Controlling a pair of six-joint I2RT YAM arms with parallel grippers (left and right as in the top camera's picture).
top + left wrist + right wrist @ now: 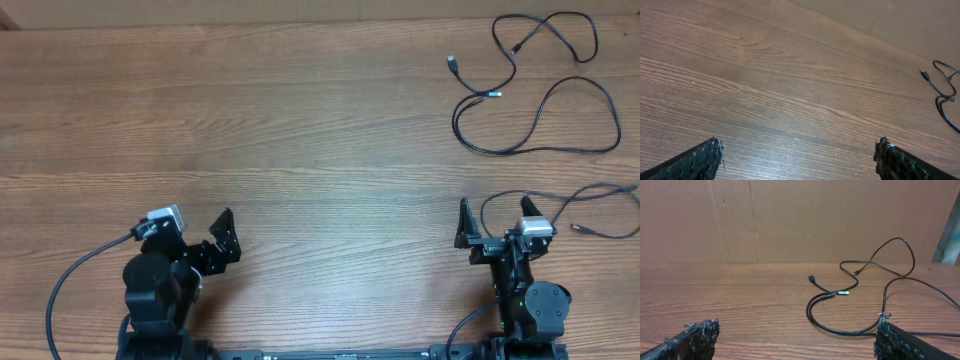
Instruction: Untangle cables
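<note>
Table [300, 120]: wood-grain top, mid-brown, matte, long streaks running L–R. Behind it in the R wrist view, a flat brown board wall [765, 220] w/ vertical seams.

2 arms, black, at the near edge. Each carries a small silver-grey cam block [165, 217] on the wrist. A thicker black wire [62, 285] arcs out from the L cam block.

L gripper [800, 150]: jaws spread as wide as they go, nothing btwn them, bare wood below. Finger pads [697, 161] black, rough, knobbly, a bit frayed at the tips. R gripper [800, 327]: same, fully spread, gripping nothing, pads w/ the same rough black texture.

Cables [456, 122]: thin black cords, round, slightly glossy, limp. They lie flat on the table as loose open loops, not a tight bundle. Main group sits at the far R corner, well apart from both grippers: 1 wide loop plus smaller curves crossing beyond it. 3 plug ends [842, 293] show there, small, silver-tipped. Exact no. of cords in that group: can't tell, strands cross.

1 more strand [600, 187] lies nearer, just R of the R arm, running off the frame edge, w/ 1 plug [578, 228] pointing toward the arm. A thin arc also curves over the R gripper in the overhead view; can't tell if it's cord or arm wiring.
</note>
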